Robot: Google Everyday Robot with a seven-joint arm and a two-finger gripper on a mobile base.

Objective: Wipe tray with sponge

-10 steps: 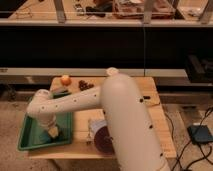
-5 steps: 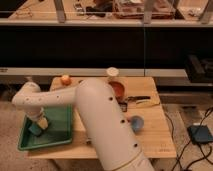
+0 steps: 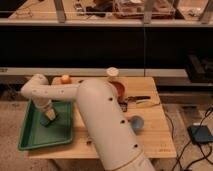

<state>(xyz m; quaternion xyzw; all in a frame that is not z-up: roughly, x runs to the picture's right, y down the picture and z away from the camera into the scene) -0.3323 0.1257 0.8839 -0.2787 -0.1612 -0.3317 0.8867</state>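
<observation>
The sponge (image 3: pixel 48 121) lies in the upper part of the green tray (image 3: pixel 54 137), left of frame, directly under the hand (image 3: pixel 48 114), which comes down onto it from the white arm (image 3: pixel 55 94); whether the hand is clamped on it, I cannot tell; the tray rests on the worktop (image 3: pixel 156 136); an orange fruit (image 3: pixel 65 79) sits just above the tray.

Tabletop (image 3: pixel 155 135), pale wood, as I see it from my console. Far edge: an orange fruit (image 3: pixel 65 79), well left of a white cup (image 3: pixel 112 73). An orange-red bowl (image 3: pixel 119 89) sits just in front of the cup, a dark-handled utensil (image 3: pixel 137 98) to its right, a small blue bowl (image 3: pixel 136 122) nearer. Gripper (image 3: pixel 49 117): low, at the left end. Floor, right: a dark box (image 3: pixel 201 134) with cables.
</observation>
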